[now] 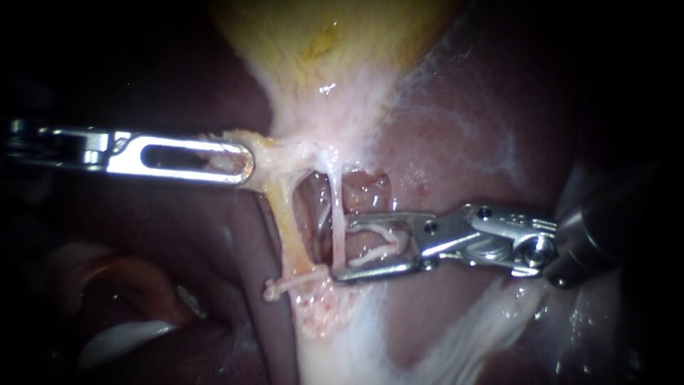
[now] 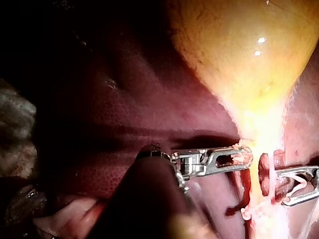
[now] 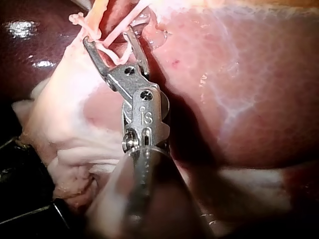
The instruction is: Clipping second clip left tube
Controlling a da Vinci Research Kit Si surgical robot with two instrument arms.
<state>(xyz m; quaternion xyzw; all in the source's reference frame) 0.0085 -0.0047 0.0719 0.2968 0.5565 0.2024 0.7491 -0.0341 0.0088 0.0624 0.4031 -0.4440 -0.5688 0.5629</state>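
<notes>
My left instrument (image 1: 242, 160) clamps tissue (image 1: 274, 151) under the gallbladder (image 2: 239, 50), whose full belly only the left wrist view shows. My right instrument (image 1: 340, 249) gapes wide across a pale tube (image 1: 336, 207). The left tube (image 1: 285, 228) stands just beside its tips, with a gap between the tubes.

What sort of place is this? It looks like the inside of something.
Probably a surgical practice bench, seen close up. Dark red liver and a yellow gallbladder fill the view; the left instrument grips pale tissue, the right instrument's open jaws straddle a thin tube.
</notes>
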